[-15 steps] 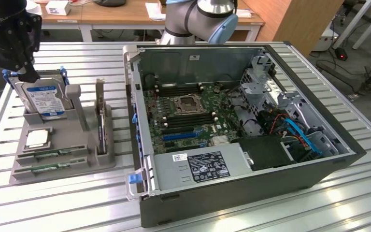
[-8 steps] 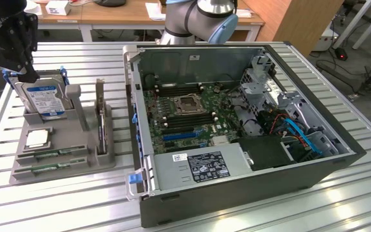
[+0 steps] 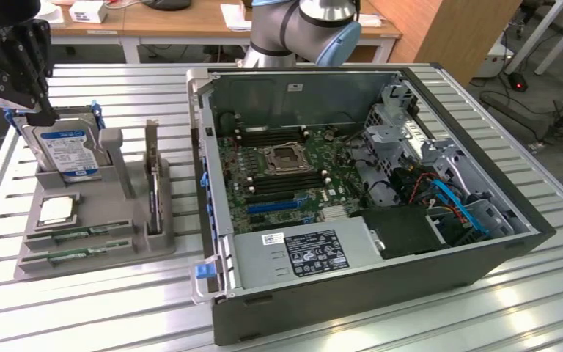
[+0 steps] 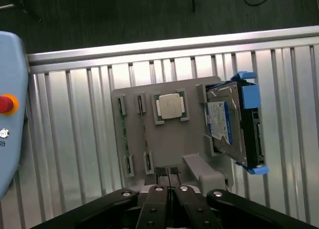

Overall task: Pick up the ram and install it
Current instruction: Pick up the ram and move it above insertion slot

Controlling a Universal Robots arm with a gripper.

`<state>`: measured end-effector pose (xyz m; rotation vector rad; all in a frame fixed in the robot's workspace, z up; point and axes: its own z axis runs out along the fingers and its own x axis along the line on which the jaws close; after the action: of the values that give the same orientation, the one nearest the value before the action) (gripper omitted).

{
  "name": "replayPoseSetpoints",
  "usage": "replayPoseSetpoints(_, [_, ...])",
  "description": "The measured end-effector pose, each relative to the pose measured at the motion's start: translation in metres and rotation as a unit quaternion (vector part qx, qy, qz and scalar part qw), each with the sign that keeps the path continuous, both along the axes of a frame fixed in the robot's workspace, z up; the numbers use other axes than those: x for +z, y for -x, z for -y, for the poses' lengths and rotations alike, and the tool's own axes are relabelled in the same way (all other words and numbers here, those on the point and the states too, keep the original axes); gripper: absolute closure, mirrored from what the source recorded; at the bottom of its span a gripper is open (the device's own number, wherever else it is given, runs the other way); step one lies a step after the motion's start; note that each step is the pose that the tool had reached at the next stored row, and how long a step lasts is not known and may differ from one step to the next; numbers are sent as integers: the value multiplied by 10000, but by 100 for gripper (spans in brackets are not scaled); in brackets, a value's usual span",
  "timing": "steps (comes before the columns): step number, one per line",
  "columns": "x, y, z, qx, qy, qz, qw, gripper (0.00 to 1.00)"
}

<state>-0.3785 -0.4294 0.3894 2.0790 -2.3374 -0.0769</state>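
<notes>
While the ram [image 3: 74, 235] sits in a slot of the grey holder [image 3: 115, 253] at the exterior view's lower left, the gripper [image 4: 169, 183] hangs above the holder, fingers pressed together and gripping nothing. Lowered like that, it would likely strike the thin board's edge or clip the upright hard drive [image 3: 67, 150] nearby.

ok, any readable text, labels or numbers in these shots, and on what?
Nothing can be read as words or numbers.
On the hard drive label: blue and white print, too small to read.
On the power supply label: black print, too small.
On the white box in the background: markings too small.
</notes>
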Motion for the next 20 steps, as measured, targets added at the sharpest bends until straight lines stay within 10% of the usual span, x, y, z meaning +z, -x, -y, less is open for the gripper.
replayPoseSetpoints(20, [0, 0, 0, 361, 1, 0, 9993, 91])
